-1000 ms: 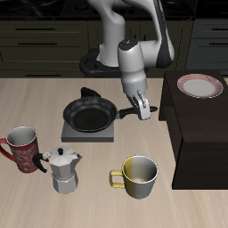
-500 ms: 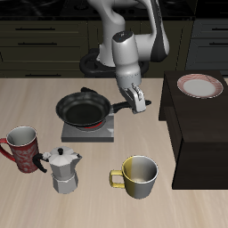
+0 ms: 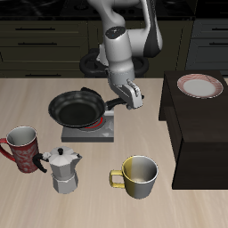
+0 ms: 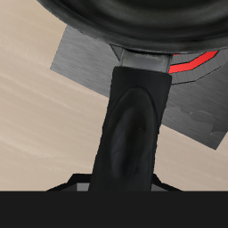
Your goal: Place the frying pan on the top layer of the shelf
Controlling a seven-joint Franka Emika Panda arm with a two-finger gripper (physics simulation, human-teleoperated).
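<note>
A dark, boxy shelf [image 3: 194, 134] stands on one side of the light wooden table [image 3: 98, 200], its flat top well above the tabletop. That top is the goal for the pan, and a round plate [image 3: 199, 85] with a reddish rim already sits toward its far end, so free room lies nearer the table's front edge.

Farther back, the white robot arm [image 3: 120, 49] reaches down over the middle of the table. Its gripper [image 3: 129, 99] is closed around the end of the long black handle of the frying pan [image 3: 77, 108], the pan stretching away from the shelf. The wrist view confirms the hold: the handle [image 4: 134, 120] runs straight out from the camera to the pan's black rim. Holding by the handle's end leaves the heavy bowl hanging far out, which I judge could let it sag or twist.

The pan seems raised off the grey square plate [image 3: 93, 130], whose red mark shows beneath the pan's edge. I read this as the carrying stage, with the move across to the shelf not yet made.

Nearer the front edge stand a yellow mug [image 3: 136, 175], a red patterned mug [image 3: 21, 147] and a small silver moka pot [image 3: 62, 169], all well apart from the pan and low enough to stay clear of its path.
</note>
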